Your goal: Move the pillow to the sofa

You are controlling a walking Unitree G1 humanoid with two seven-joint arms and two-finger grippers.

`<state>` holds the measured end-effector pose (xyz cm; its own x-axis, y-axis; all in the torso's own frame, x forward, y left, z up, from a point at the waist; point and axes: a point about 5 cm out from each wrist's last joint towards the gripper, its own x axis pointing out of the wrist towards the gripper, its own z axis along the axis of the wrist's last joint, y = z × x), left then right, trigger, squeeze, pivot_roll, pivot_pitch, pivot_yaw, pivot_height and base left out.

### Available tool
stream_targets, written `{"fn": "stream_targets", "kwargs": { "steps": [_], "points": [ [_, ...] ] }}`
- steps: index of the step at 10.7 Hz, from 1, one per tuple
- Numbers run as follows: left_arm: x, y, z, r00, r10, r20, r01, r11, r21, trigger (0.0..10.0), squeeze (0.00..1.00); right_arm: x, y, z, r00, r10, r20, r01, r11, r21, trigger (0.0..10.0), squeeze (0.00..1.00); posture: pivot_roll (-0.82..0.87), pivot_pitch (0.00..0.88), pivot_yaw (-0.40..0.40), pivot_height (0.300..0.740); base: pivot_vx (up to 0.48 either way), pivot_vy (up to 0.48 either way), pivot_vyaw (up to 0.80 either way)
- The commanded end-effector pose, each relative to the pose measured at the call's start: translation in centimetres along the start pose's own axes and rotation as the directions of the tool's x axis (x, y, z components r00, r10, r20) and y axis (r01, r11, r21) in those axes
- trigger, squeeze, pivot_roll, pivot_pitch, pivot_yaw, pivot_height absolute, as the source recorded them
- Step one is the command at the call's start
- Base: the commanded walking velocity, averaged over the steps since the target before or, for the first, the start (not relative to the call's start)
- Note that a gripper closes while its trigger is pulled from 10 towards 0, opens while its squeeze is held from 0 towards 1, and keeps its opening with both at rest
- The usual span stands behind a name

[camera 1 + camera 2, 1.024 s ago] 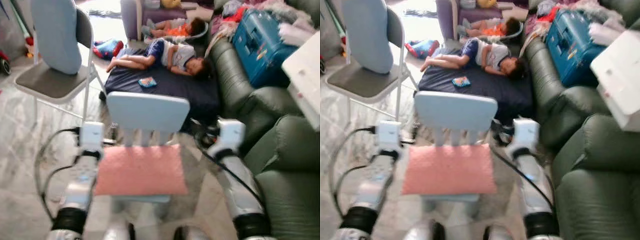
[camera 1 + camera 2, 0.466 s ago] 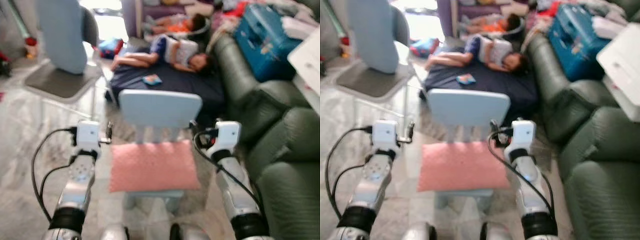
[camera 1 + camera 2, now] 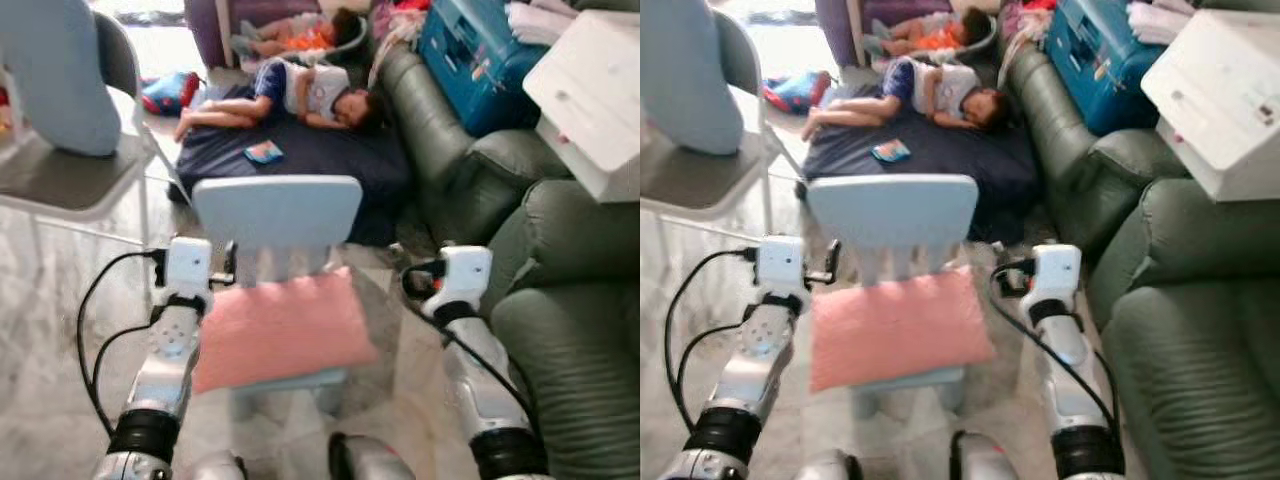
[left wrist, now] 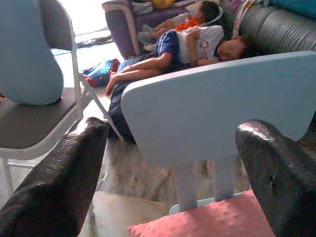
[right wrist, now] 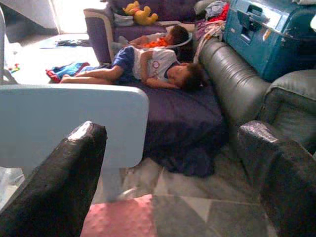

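Flat pink rectangular pillow (image 3: 278, 328) right in front of me, lying on the seat of the small pale-blue plastic chair (image 3: 277, 212), its near edge overhanging the seat a little. The chair's backrest stands just behind it. My left end effector (image 4: 163, 173) is at the pillow's left side, level with the chair back; in its wrist view both black fingers (image 4: 54, 182) are spread wide with the backrest and a corner of the pillow showing between them, nothing in hold. My right end effector (image 5: 173, 182) sits off the pillow's right side, apart from it, fingers equally wide and holding nothing; the pink corner shows low between them.

To my right, the dark green leather sofa (image 3: 570, 330) runs from beside me up toward the far end, well clear of the pillow. A white box (image 3: 590, 95) rests on its upper cushions, and a blue hard-shell suitcase (image 3: 470, 55) lies further along.

Beyond the chair, a dark navy mattress (image 3: 300, 165) on the floor carries a sleeping child (image 3: 285, 100) in a white and blue top; a second child (image 3: 300, 35) in orange lies behind. Off left, a grey folding chair (image 3: 70, 170) with a light-blue cushion (image 3: 60, 70) propped on it stands on the marble floor (image 3: 50, 300).
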<state>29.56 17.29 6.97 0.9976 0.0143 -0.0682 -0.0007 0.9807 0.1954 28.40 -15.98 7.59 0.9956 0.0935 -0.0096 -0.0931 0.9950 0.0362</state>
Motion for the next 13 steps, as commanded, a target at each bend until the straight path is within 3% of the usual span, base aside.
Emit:
{"fn": "stream_targets", "kwargs": {
  "steps": [1, 7, 10, 12, 13],
  "points": [
    [-0.2, 0.2, -0.1, 1.000, 0.019, -0.010, -0.019, 1.000, 0.012, 10.0, 0.00, 0.0, 0.1, -0.2, 1.000, -0.011, 0.000, 0.011, 1.000, 0.006, 10.0, 0.00, 0.00, 0.083, -0.010, 0.740, 0.000, 0.000, 0.00],
    [-0.3, 0.7, 0.4, 1.000, 0.005, 0.000, -0.005, 0.998, 0.055, 10.0, 0.00, -0.2, 1.0, -1.0, 1.000, -0.015, -0.003, 0.015, 1.000, 0.023, 10.0, 0.00, 0.02, 0.100, 0.039, 0.740, 0.000, 0.000, 0.00],
    [-1.3, 1.4, 0.7, 0.996, 0.085, 0.011, -0.086, 0.995, 0.053, 10.0, 0.00, 0.6, 2.1, -1.0, 0.997, 0.070, -0.014, -0.070, 0.998, 0.006, 10.0, 0.00, 0.11, 0.125, -0.037, 0.740, 0.000, 0.000, 0.53],
    [-2.6, 1.7, -0.2, 0.994, 0.105, -0.006, -0.105, 0.993, 0.046, 10.0, 0.00, 0.8, 2.3, -1.0, 0.997, 0.069, -0.026, -0.069, 0.997, 0.018, 10.0, 0.00, 0.11, 0.143, -0.068, 0.740, 0.000, 0.000, 0.00],
    [-2.6, 1.7, -0.7, 0.994, 0.104, -0.026, -0.103, 0.994, 0.047, 10.0, 0.00, 0.4, 2.3, -1.2, 0.996, 0.080, -0.036, -0.080, 0.997, -0.009, 10.0, 0.00, 0.08, 0.142, -0.074, 0.740, 0.000, 0.000, 0.00]
  ]
}}
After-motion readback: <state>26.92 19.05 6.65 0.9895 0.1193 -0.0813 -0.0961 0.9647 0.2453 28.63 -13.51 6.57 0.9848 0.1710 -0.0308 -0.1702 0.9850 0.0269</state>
